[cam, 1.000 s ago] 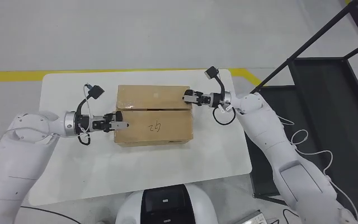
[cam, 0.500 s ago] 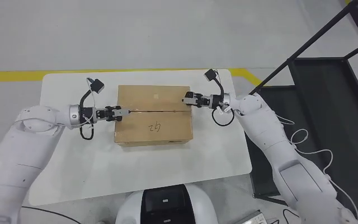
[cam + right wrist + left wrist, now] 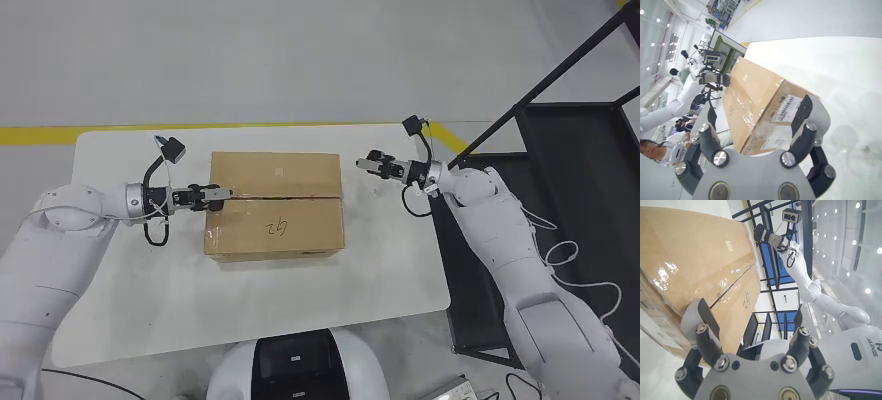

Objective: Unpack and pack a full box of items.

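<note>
Claw status, top view: left claw (image 3: 215,195) at left end of box (image 3: 275,205), level with taped seam (image 3: 275,197); contact or gap not resolvable. Then right claw (image 3: 365,163) off the box's right end, clear gap, over tabletop (image 3: 130,300) toward far right corner. Box mid-tabletop, nearer far edge, flaps shut, contents hidden. Bare surface along near and left edges; black rack (image 3: 580,160) just past right edge.

Left wrist view: left claw (image 3: 751,311) spread wide, nothing between fingers. One fingertip (image 3: 705,311) overlapping box (image 3: 696,256) at seam end, touching or not unclear. Box cut off by frame. Far off, right claw (image 3: 759,235) past the box's other end.

Right wrist view: right claw (image 3: 758,113) spread wide, empty, facing box (image 3: 753,89) end; label (image 3: 789,108) partly behind one finger. At opposite end, left claw (image 3: 725,80), small, spread unreadable. Open tabletop (image 3: 829,66) beside box.
</note>
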You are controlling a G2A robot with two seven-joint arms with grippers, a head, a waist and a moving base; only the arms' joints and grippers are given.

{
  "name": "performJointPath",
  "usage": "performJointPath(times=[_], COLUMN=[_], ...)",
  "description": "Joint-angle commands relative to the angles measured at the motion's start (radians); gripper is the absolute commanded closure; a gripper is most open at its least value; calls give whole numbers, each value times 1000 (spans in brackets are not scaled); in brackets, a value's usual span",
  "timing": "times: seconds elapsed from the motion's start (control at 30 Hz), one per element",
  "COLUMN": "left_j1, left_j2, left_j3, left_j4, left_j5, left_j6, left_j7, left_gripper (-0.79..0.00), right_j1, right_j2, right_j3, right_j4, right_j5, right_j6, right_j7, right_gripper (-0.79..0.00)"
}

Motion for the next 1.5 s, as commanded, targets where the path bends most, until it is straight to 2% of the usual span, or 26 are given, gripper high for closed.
performJointPath(times=[0.0,0.1,0.2,0.37,0.67,0.73,0.77,0.8,0.9,1.33,1.47], left_j1=[0,0,0,0,0,0,0,0,0,0,0], left_j2=[0,0,0,0,0,0,0,0,0,0,0], left_j3=[0,0,0,0,0,0,0,0,0,0,0], left_j4=[0,0,0,0,0,0,0,0,0,0,0], left_j5=[0,0,0,0,0,0,0,0,0,0,0], left_j6=[0,0,0,0,0,0,0,0,0,0,0], left_j7=[0,0,0,0,0,0,0,0,0,0,0], left_gripper=[-785,-785,-785,-785,-785,-785,-785,-785,-785,-785,-785], right_j1=[-24,-75,-99,-127,-118,-110,-107,-105,-92,-2,26], right_j2=[11,20,31,35,29,27,26,25,17,-36,-54], right_j3=[18,33,29,1,-71,-85,-92,-96,-122,-208,-232], right_j4=[-5,-23,-26,-42,-33,-20,-13,-8,19,177,225], right_j5=[-98,-156,-330,-582,-900,-962,-987,-998,-1050,-1088,-1093], right_j6=[10,7,37,111,163,183,193,198,221,267,287], right_j7=[-50,-115,-163,-313,-528,-568,-585,-597,-622,-679,-669], right_gripper=[-785,-785,-785,-785,-785,-733,-757,-785,-785,-613,-640])
